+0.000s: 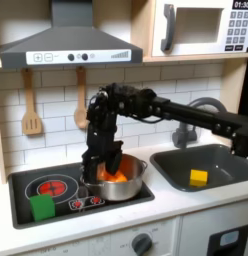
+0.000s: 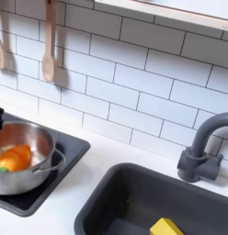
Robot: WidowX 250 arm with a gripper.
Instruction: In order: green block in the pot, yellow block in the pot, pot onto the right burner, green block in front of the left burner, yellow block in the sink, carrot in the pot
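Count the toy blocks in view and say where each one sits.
2. The green block stands on the stovetop in front of the burner at the first exterior view's left. The yellow block lies in the sink. Others could be hidden inside the pot.

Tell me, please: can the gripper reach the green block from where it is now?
Probably yes. The green block stands alone in front of the left burner with nothing over it, and the gripper is just beside, above the pot.

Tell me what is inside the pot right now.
The pot holds the orange carrot, lying on its floor in both exterior views. In the first exterior view the end effector hangs over the pot's opening, so part of the inside behind it is covered.
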